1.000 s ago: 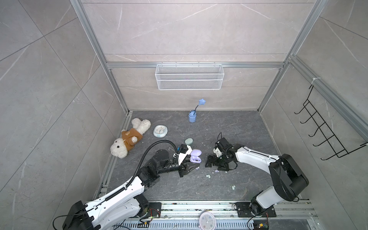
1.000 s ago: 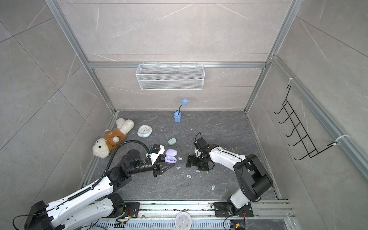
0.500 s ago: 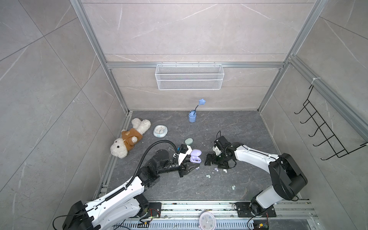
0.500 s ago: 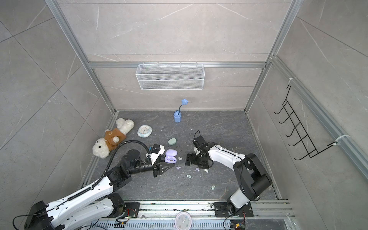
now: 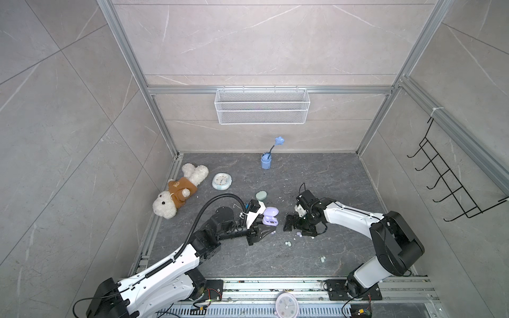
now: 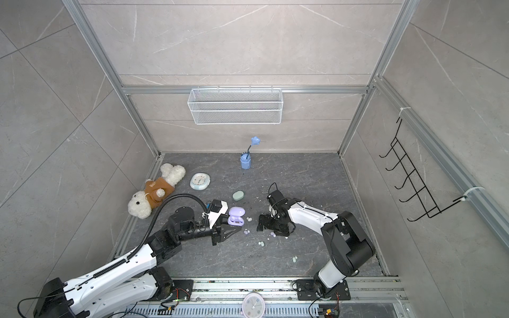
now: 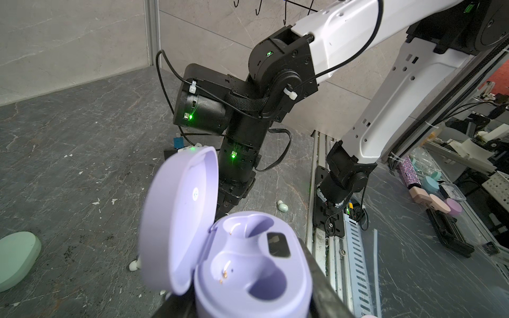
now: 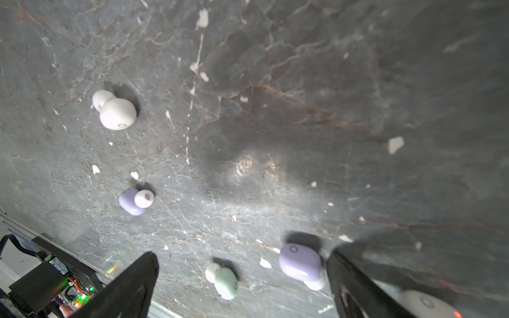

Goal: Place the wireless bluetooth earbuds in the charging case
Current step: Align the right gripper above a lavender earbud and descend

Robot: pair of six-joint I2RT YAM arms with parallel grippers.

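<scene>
1. Not displaced since one second earlier: the right fingers [image 8: 129, 289], which are found in about the same place in both top views.
2. No shift is detected in the left arm or in the charging case [image 7: 248, 275] over the same interval.
3. The right fingers are spread wide and are pointed down at the bench [image 5: 330, 176].
4. In the right wrist view, a lavender earbud [image 8: 300, 264] is seen on the bench just beside one finger; contact cannot be confirmed. A mint earbud [image 8: 225, 279] is located between the two fingers.
5. A second lavender earbud [image 8: 135, 201] and a white earbud [image 8: 114, 110] are located farther out, apart from each other and nearer the charging case.
6. A second mint earbud [image 5: 322, 258] is seen well apart from the rest.
7. The left fingers [image 5: 263, 232] are closed on the base of the lavender charging case, as shown in the left wrist view.
8. The case lid is hinged open; both wells are exposed, with gold contact pins visible.
9. A closed mint case [image 5: 260, 195] is located on the bench behind the held case.
</scene>
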